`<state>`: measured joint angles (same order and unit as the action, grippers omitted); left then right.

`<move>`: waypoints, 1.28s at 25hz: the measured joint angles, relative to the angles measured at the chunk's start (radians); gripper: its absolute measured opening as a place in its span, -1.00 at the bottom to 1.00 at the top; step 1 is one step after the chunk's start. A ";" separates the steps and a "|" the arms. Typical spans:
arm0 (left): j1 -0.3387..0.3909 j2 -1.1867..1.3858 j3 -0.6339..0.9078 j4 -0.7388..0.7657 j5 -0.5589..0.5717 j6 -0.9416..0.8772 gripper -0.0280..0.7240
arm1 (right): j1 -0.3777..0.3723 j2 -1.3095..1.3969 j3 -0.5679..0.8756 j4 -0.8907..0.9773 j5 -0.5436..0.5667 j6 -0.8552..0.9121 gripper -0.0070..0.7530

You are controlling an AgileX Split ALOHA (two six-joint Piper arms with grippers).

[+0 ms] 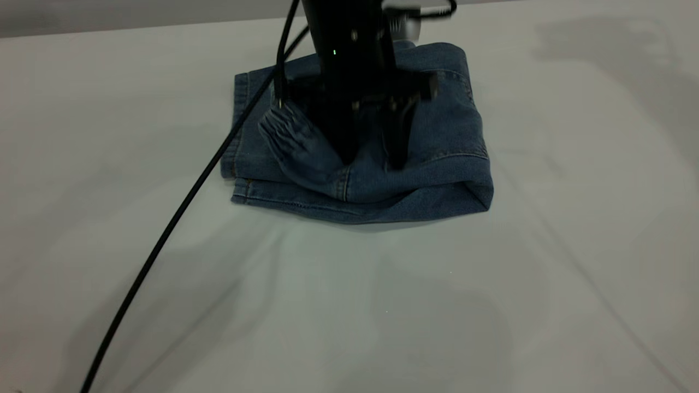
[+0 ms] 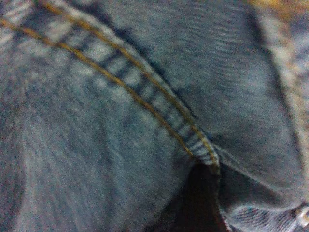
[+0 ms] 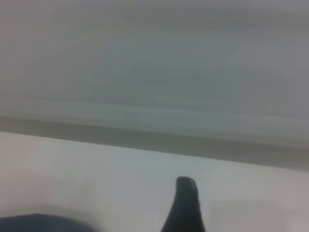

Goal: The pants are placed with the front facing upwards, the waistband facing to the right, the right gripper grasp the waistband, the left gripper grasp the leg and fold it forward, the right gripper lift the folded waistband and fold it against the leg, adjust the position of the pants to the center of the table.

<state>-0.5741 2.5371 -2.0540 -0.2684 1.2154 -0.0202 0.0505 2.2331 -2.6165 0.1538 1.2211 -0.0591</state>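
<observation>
Lying folded under left pincer (image 1: 371, 161): pants (image 1: 437, 136), fingers apart

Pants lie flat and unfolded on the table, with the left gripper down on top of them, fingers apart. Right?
Not unfolded: the exterior view shows the pants folded over on the table, with the waistband turned onto the top. The left gripper is down on them, fingers apart.
</observation>
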 joint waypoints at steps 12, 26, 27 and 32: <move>0.003 -0.265 -0.012 0.142 0.008 0.096 0.35 | 0.000 -0.109 0.000 0.000 0.001 -0.008 0.37; 0.003 -0.700 -0.013 0.377 0.011 0.084 0.35 | 0.001 -0.476 0.283 0.129 0.002 -0.007 0.37; 0.003 -0.732 -0.013 0.377 0.011 0.084 0.35 | 0.001 -0.513 0.308 0.146 0.002 -0.007 0.37; 0.003 -0.882 -0.010 0.377 0.011 0.055 0.35 | 0.001 -0.695 0.439 0.192 0.001 -0.007 0.37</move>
<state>-0.5712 1.6553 -2.0636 0.1089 1.2265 0.0352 0.0513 1.5385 -2.1780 0.3454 1.2220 -0.0658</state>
